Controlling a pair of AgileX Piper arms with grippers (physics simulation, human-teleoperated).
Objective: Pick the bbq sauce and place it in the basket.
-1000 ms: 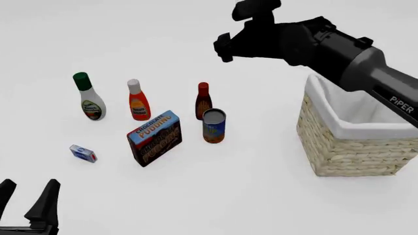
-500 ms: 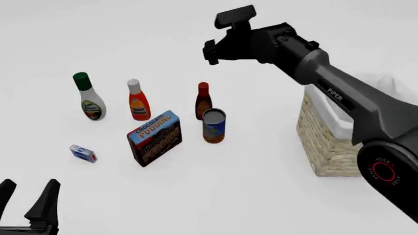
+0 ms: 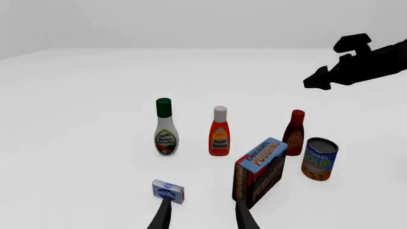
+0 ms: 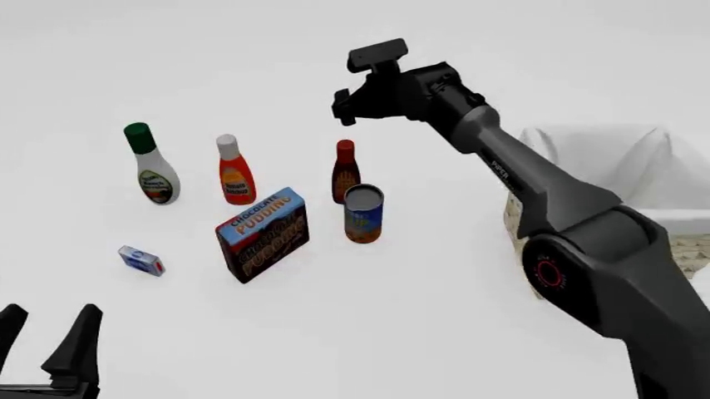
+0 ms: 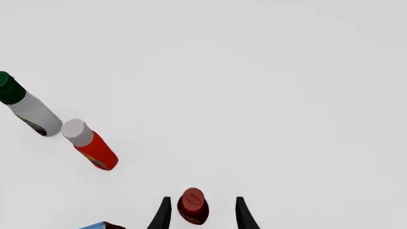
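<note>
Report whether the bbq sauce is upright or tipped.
Upright: the bbq sauce stands on its base with its red cap on top, beside the can.

You're in a bare simulated test scene: a featureless white table [image 4: 367,332], blank pale walls, flat rendered grocery props like the pudding box [image 4: 263,233] and soup can [image 4: 363,214].

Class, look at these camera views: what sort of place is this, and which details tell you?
Probably a simulated grocery-sorting tabletop, not a real room: a plain white table, a few pantry items such as the bbq sauce and pudding box, and a wicker basket.
</note>
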